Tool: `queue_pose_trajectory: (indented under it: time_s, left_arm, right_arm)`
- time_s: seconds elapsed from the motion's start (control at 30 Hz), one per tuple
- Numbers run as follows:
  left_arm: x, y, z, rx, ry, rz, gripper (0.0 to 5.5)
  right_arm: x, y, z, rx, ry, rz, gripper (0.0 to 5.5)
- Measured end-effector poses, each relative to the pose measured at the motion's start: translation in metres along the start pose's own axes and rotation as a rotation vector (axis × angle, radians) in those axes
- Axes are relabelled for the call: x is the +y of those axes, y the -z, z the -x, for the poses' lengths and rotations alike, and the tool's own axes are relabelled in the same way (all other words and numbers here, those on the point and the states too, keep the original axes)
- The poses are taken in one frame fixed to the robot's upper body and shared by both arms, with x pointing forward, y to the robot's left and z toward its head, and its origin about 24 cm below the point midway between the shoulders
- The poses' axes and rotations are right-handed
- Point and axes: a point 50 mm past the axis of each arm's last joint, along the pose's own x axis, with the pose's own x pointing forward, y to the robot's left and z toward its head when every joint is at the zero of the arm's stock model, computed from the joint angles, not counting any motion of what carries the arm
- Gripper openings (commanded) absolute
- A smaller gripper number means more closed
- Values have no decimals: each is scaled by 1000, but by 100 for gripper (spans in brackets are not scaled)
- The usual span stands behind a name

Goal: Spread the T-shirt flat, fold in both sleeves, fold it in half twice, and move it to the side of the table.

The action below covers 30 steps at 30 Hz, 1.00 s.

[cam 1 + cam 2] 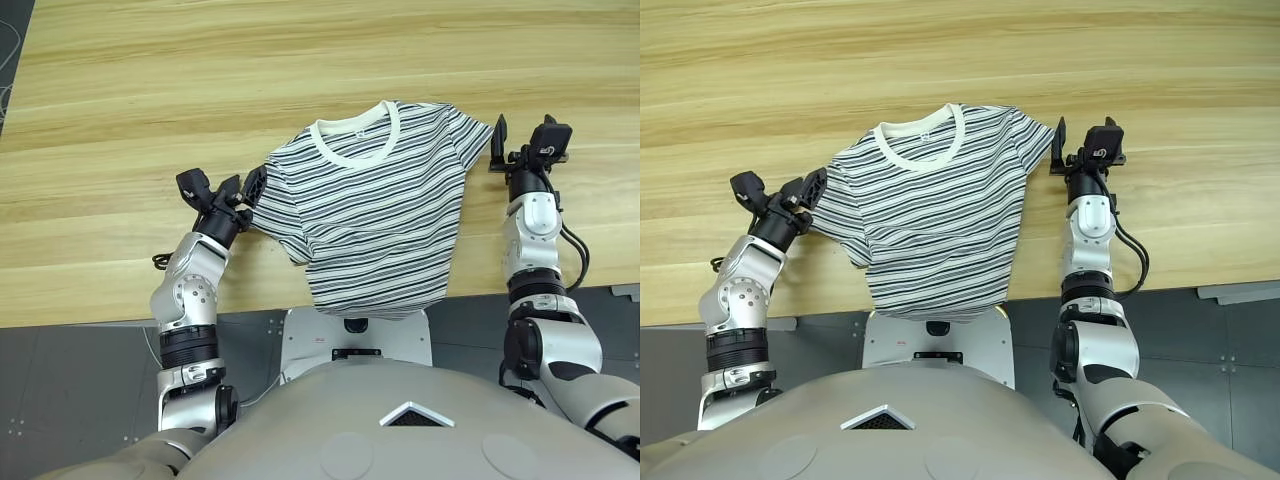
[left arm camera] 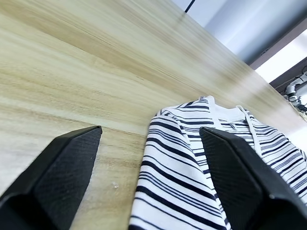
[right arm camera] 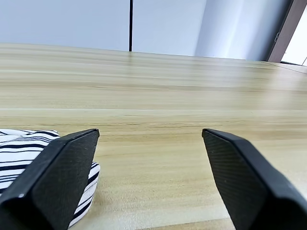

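T-shirt (image 1: 370, 215) on table (image 1: 150, 100); left tool (image 1: 225, 186), right tool (image 1: 524, 140) spread wide, flanking it.

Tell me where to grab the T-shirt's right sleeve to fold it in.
Pinch the outer cuff edge of the right sleeve, coming low from the robot's right, where the open right gripper sits beside it. The sleeve lies flat on the table, so that free edge is probably the only lip.

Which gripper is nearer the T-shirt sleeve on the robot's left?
Left. The left gripper sits at the outer edge of that sleeve, jaws open; the right gripper is across the T-shirt, beside the opposite sleeve.
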Motion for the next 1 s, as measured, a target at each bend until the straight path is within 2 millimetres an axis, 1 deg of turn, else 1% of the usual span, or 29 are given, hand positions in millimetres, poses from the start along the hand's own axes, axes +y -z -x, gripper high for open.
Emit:
queue_pose_trajectory:
  time_s: [0.33,0.5,0.63,0.73,0.77,0.8,1.0]
  left_arm:
    - [-7,4,-27,32,93,21,380]
    - [-6,5,-39,54,98,5,380]
    - [-5,6,-43,51,104,7,380]
    - [-5,6,-47,49,100,-31,380]
    - [-5,7,-47,48,103,-33,362]
    - [-5,7,-47,48,105,-40,355]
    - [-4,11,-45,67,111,-83,246]
  right_arm:
    - [4,-3,0,-16,-7,8,398]
    - [5,-3,0,-19,-9,8,398]
    - [6,-3,0,-20,-11,7,398]
    - [6,-3,0,-20,-12,6,398]
    - [6,-3,0,-20,-12,6,403]
    - [6,-3,0,-20,-12,6,403]
    - [6,-3,0,-20,-9,6,403]
